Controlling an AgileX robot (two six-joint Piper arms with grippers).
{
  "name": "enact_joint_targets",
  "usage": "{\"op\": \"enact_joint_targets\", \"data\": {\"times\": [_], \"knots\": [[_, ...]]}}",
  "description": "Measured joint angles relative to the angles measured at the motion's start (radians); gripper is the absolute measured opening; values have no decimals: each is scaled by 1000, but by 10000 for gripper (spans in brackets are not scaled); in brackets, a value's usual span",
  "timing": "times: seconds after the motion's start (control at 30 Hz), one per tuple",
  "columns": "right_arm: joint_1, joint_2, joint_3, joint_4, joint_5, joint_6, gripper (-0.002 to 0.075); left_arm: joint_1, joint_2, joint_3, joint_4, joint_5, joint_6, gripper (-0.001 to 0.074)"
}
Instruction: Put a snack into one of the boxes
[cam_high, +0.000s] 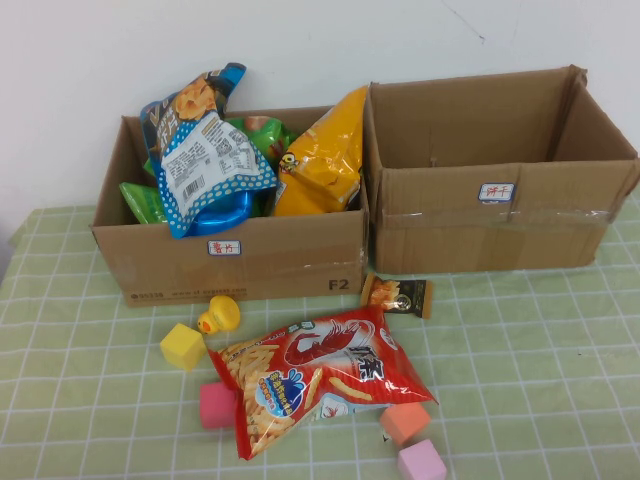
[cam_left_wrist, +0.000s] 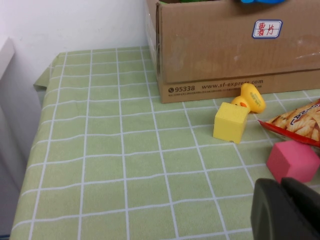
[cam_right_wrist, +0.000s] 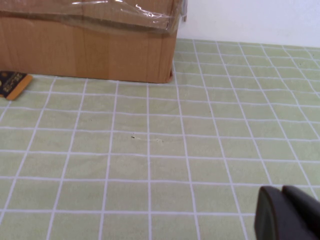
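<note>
- The left gripper (cam_left_wrist: 287, 210) shows only in its own wrist view, a dark shape well above the green checked tablecloth (cam_high: 520, 360) on the near left of the table, with its jaws shut and nothing between them.
- Just beyond the left gripper lies a pink cube (cam_left_wrist: 293, 161); further off sit a yellow cube (cam_left_wrist: 230, 122) and a small yellow rubber duck (cam_left_wrist: 248, 98) — the duck is close against the front of the left box.
- The left box (cam_high: 240, 262), open cardboard with a small label on its front, stands at the far left and is packed with snack bags: a blue-and-white bag (cam_high: 208, 165) leaning upright, green packets behind it, and a yellow bag (cam_high: 322, 160) at its right end.
- In front of that box, toward the middle, a large red snack bag (cam_high: 320, 375) lies flat on the cloth, well apart from both grippers, with its left corner near the pink cube.
- A small dark-and-orange snack packet (cam_high: 398, 295) lies just in front of the seam between the two boxes.
- An orange cube (cam_high: 405, 420) and a lilac cube (cam_high: 421, 460) sit at the near edge — just right of the red bag.
- The right box (cam_high: 500, 225), labelled on its front, stands at the far right and looks empty.
- The right gripper (cam_right_wrist: 290, 215), seen only in its wrist view, is well above bare cloth at the near right, closed on nothing.
</note>
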Motion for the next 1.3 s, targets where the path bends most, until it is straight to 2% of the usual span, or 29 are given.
{"op": "enact_joint_targets", "data": {"times": [1.03,1.3], "knots": [[0,0,0,0,0,0,-2,0,0,0,0,-11,13,-1],[0,0,0,-27,-6,0,-2,0,0,3,0,-120,23,-1]]}}
